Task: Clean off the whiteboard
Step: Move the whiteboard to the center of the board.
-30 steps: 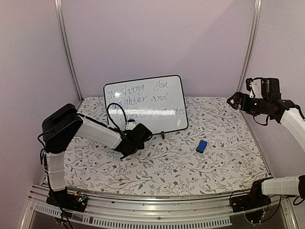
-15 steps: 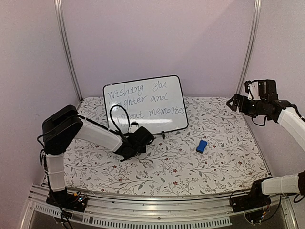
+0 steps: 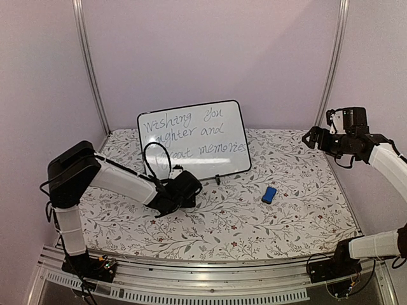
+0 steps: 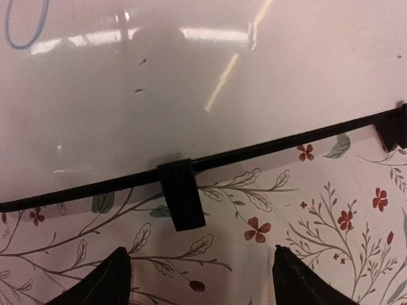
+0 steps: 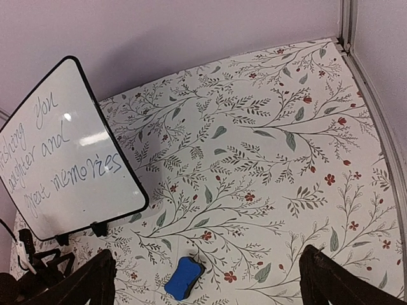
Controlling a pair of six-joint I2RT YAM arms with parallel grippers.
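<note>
The whiteboard (image 3: 194, 136) stands tilted on small black feet at the back middle of the table, with cursive marker writing across it. In the left wrist view its glossy face (image 4: 191, 95) fills the top, and one black foot (image 4: 180, 194) sits just ahead of my left gripper (image 4: 200, 279). That gripper (image 3: 188, 185) is low on the table by the board's bottom edge, open and holding nothing. My right gripper (image 3: 311, 136) hangs high at the right, open and empty (image 5: 206, 254), looking down on the board (image 5: 60, 146).
A small blue eraser (image 3: 269, 194) lies on the floral tablecloth to the right of the board, also visible below the right gripper (image 5: 184, 278). Metal frame posts (image 3: 331, 70) and lilac walls close in the back and sides.
My left gripper has opened near the board's lower edge, and the left arm's elbow has shifted left. The right arm has barely moved.
</note>
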